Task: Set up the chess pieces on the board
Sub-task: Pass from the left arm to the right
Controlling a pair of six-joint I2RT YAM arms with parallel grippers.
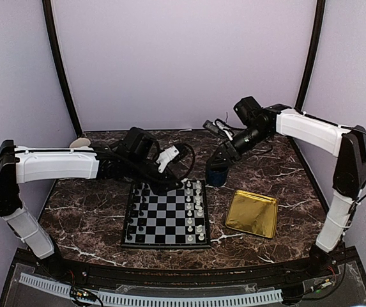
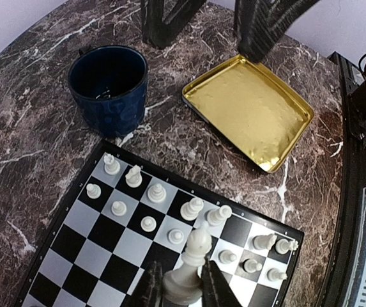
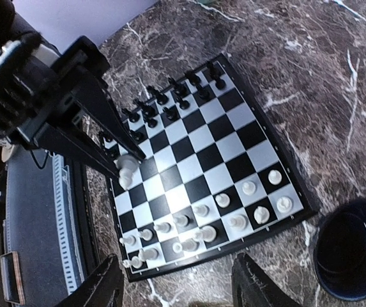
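Note:
The board [image 1: 163,219] lies at the table's middle, black pieces [image 1: 138,211] down its left side and cream-white chess pieces [image 1: 195,204] in two columns on its right. My left gripper [image 2: 183,291] is shut on the base of one tall white piece [image 2: 192,259], holding it above the board [image 2: 87,230] near the white rows [image 2: 157,192]. From the right wrist view the held piece [image 3: 126,169] hangs over the board [image 3: 202,147]. My right gripper [image 3: 176,288] is open and holds nothing. It hovers off the board's far right corner, by the mug [image 1: 216,178].
A dark blue mug [image 2: 109,86] stands just beyond the board's far right corner. A shiny gold tray [image 1: 253,214] lies to the right of the board. A purple backdrop closes off the back and sides.

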